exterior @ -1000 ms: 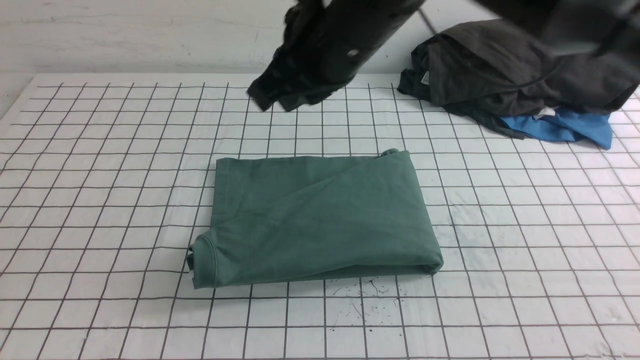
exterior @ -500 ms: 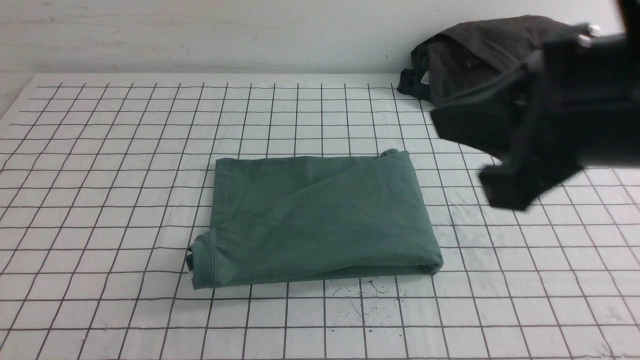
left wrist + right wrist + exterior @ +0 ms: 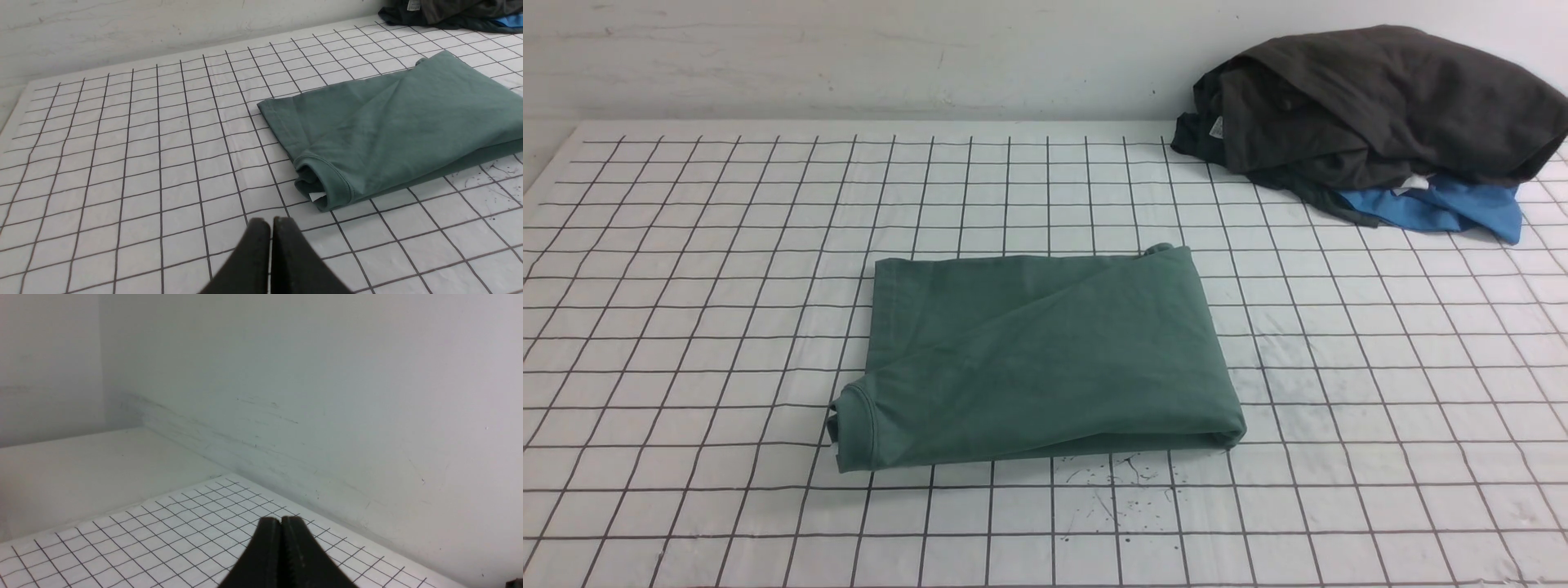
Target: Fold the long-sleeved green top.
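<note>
Lying folded, the top risks snagging if the clenched left gripper or clenched right gripper sweeps low.

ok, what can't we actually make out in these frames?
- Sleeves of the green top: tucked inside the fold in the front view and the left wrist view; their lay cannot be told.
- Blue garment: mostly buried under the dark clothes pile.
- Both arms: outside the front view; only the shut left gripper and right gripper tips show.
- Green top: absent from the right wrist view, which faces the wall.
</note>
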`<state>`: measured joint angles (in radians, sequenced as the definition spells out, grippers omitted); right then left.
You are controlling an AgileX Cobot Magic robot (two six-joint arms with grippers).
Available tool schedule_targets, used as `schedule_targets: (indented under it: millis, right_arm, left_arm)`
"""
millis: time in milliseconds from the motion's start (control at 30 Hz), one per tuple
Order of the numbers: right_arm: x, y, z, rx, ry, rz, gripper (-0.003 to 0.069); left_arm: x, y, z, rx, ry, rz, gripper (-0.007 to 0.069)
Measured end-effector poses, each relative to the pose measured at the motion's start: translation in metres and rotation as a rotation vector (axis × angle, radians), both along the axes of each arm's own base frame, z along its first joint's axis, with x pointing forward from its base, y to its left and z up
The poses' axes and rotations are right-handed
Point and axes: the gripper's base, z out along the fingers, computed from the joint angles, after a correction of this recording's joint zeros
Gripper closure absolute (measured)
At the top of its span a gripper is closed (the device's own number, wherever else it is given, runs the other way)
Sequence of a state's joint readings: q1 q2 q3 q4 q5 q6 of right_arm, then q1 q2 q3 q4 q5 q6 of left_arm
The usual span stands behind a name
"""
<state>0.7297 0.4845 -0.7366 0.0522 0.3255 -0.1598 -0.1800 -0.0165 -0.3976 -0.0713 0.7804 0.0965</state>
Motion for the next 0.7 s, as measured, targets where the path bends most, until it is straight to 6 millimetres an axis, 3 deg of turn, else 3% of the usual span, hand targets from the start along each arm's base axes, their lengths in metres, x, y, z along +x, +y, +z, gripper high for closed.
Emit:
schedule_targets:
  millis: [533,667,700]
  right_arm:
    - [-0.001,-0.002,-0.008,-0.045,0.018,-0.007,0.0673]
    - [0.002,-0.003,-0.033,-0.105,0.044,-0.038,0.0673]
    - [0.004,-0.007,-0.053,-0.126,0.074,-0.092,0.0673]
  left_arm:
    - [0.000,0.000,0.000,0.000,0.000,0.000,0.0632]
    - [0.000,0.000,0.000,0.000,0.000,0.000,0.0632]
    - [0.000,0.000,0.000,0.000,0.000,0.000,0.0632]
